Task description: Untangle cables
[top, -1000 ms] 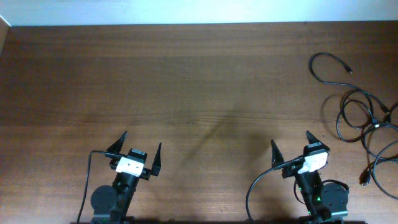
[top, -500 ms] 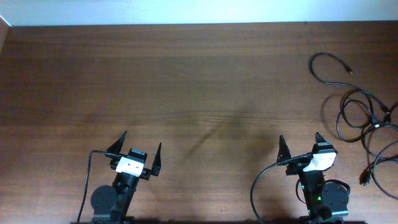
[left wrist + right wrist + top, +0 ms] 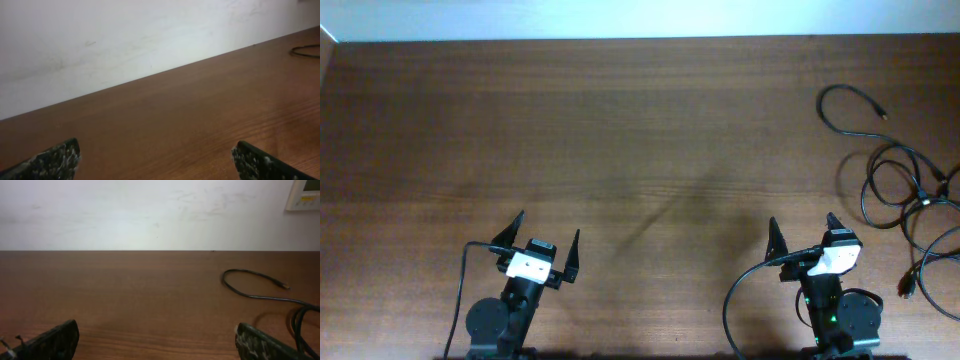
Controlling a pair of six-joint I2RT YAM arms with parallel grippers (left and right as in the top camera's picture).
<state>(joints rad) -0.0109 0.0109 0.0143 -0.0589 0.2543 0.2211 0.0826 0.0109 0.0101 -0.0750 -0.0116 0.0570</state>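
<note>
The cables (image 3: pixel 900 185) lie in loose black overlapping loops at the table's right edge, with one separate loop (image 3: pixel 840 105) farther back ending in a small plug. My right gripper (image 3: pixel 803 222) stands open near the front edge, left of the loops and apart from them. In the right wrist view that far loop (image 3: pixel 250 296) lies ahead and to the right of the open gripper (image 3: pixel 157 327). My left gripper (image 3: pixel 548 228) is open at the front left, far from the cables. Nothing sits in the left gripper (image 3: pixel 155 150); a bit of cable (image 3: pixel 305 49) shows far right.
The brown wooden table (image 3: pixel 640 120) ends at a white wall along its far edge. A white wall panel (image 3: pixel 305 195) hangs at the upper right in the right wrist view. Thin black wires trail from both grippers.
My right gripper has swung slightly to the right, towards the cables, then stopped. The left arm and the cables have not moved.
</note>
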